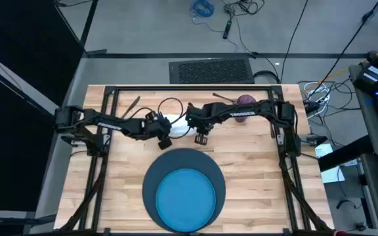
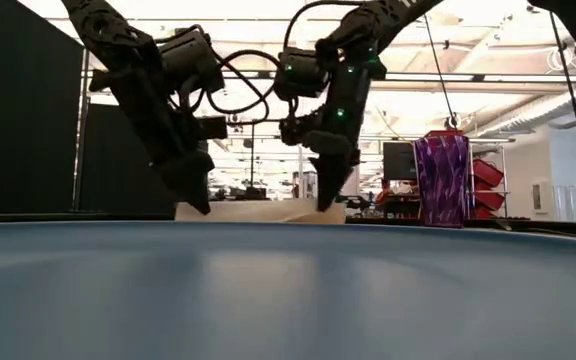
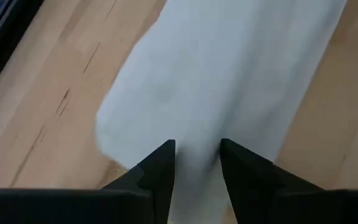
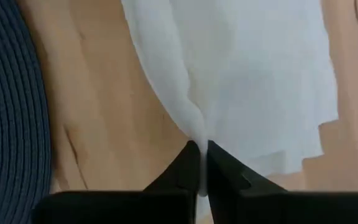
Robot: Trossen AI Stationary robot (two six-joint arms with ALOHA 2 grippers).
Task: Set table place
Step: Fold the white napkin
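— Where do your two hands stand?

— Both are at the napkin, which lies on the surface toward the far edge, about midway along it. Your right hand is clenched on a pinched fold at the napkin's edge. Your left hand sits over the napkin's other end, fingers parted with the cloth between them, not closed on it.

— And the rest of the setting?

— The mat lies at the middle of the near edge with the plate centred on it. The cup stands upright near the far right corner, well apart from the napkin.
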